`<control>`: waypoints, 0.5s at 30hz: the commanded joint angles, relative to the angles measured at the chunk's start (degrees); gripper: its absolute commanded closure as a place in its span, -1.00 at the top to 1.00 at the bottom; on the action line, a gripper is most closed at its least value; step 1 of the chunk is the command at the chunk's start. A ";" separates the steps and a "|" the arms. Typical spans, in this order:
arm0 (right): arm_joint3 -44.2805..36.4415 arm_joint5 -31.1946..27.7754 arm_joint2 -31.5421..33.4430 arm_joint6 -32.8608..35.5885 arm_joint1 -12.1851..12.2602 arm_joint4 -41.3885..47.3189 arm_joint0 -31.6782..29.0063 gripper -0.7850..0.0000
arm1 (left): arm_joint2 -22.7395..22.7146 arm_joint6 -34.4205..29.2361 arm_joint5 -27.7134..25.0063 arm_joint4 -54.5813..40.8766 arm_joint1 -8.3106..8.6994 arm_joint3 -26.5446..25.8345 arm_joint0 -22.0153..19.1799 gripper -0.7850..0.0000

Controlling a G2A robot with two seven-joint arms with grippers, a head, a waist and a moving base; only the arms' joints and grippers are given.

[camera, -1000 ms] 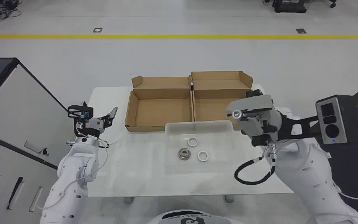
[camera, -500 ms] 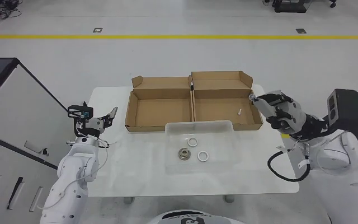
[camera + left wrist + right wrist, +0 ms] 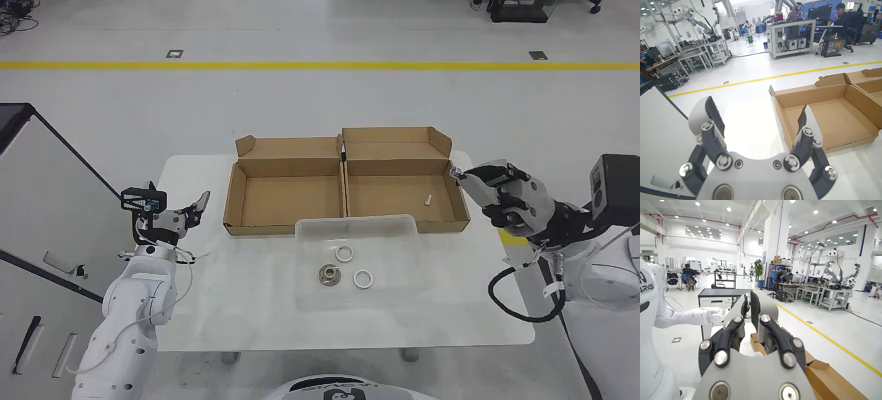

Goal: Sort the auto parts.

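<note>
At 1 o'clock from the tray [image 3: 395, 248], one small white part [image 3: 427, 198] lies sorted in the right box [image 3: 390, 195]; two white rings [image 3: 343, 253] and a metal hub [image 3: 326, 273] await sorting in the tray, left gripper [image 3: 757, 103] spread, right gripper [image 3: 750, 296] pressed together.

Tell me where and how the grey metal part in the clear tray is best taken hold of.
Probably from straight above, closing across its outer rim. The grey metal part lies flat on the floor of the clear tray, whose walls block a sideways approach. Both white rings lie apart from it, leaving room to close.
</note>
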 commanded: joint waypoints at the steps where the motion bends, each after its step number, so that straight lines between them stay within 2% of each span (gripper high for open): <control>1: 0.00 0.00 0.00 0.00 0.00 0.00 0.00 -1.00 | 0.00 0.00 0.00 0.00 0.00 0.00 0.00 1.00; 4: -0.23 0.53 -0.28 0.16 -0.03 -0.17 0.04 -1.00 | 0.00 0.00 0.00 0.00 0.00 0.00 0.00 1.00; 7: -0.03 5.09 0.00 1.42 -0.12 -3.98 1.44 -1.00 | 0.00 0.00 0.00 0.00 0.00 0.00 0.00 1.00; 11: 1.77 9.21 -0.34 5.23 0.01 -10.47 5.30 -1.00 | 0.00 0.00 0.00 0.00 0.00 0.00 0.00 1.00; 15: 4.73 10.63 -2.48 8.78 0.19 -13.10 10.44 -1.00 | 0.00 0.00 0.00 0.00 0.00 0.00 0.00 1.00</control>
